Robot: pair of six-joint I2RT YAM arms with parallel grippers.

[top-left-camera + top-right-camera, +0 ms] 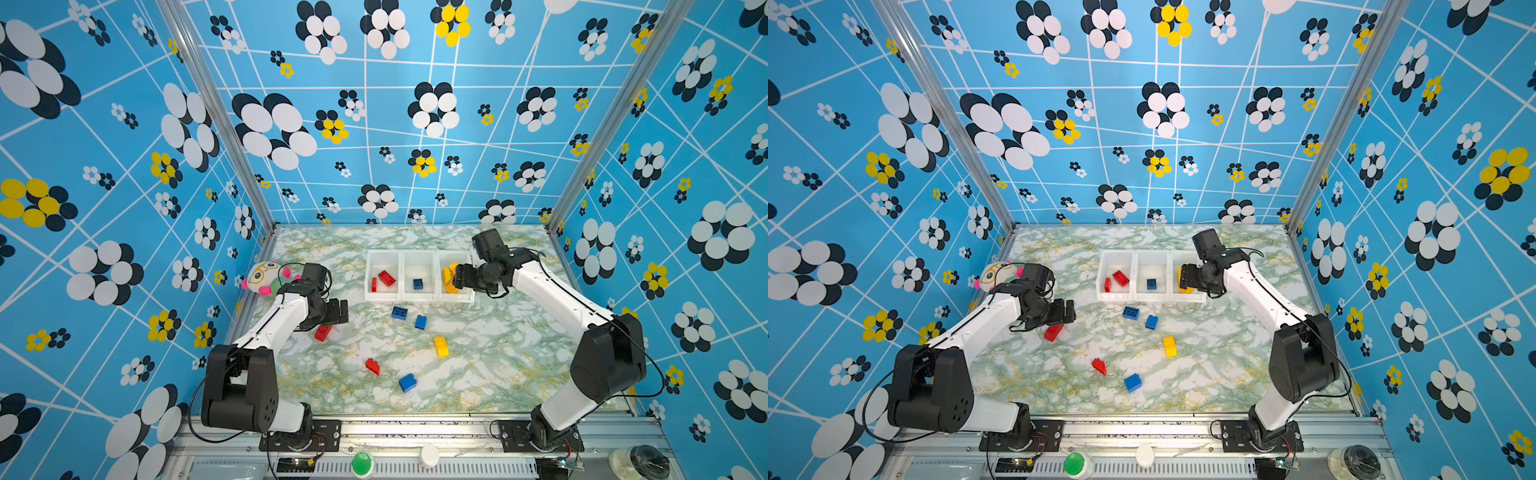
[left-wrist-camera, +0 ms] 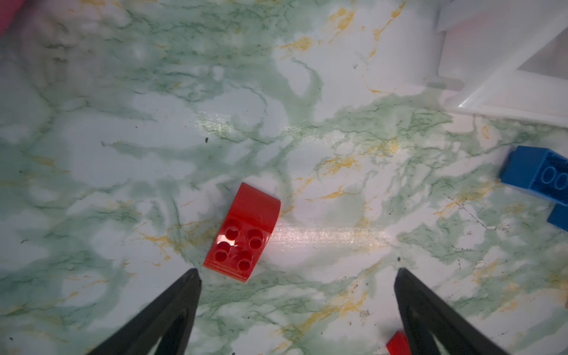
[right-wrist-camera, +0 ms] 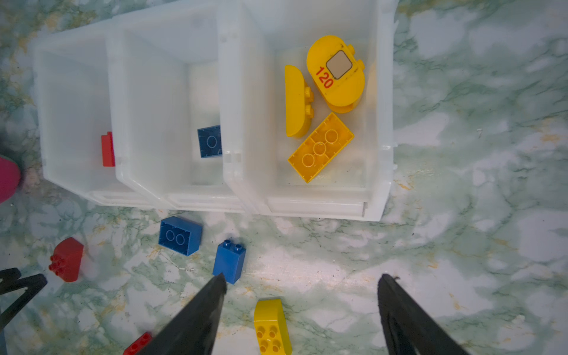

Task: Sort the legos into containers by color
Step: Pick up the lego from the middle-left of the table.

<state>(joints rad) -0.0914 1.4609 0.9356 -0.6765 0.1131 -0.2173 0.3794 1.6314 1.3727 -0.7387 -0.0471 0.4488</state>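
Our left fingers gape wide and empty, the red lego on the surface just ahead of one tip: light, rigid, slick, best pinched across its flat sides; right fingers spread, holding nothing.

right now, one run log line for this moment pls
left gripper: open above red lego | right gripper: open, empty, over yellow bin | loose on table: reds, blues, a yellow

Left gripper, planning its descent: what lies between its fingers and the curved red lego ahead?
Only bare marble tabletop between the left gripper and the curved red lego, in the left wrist view.
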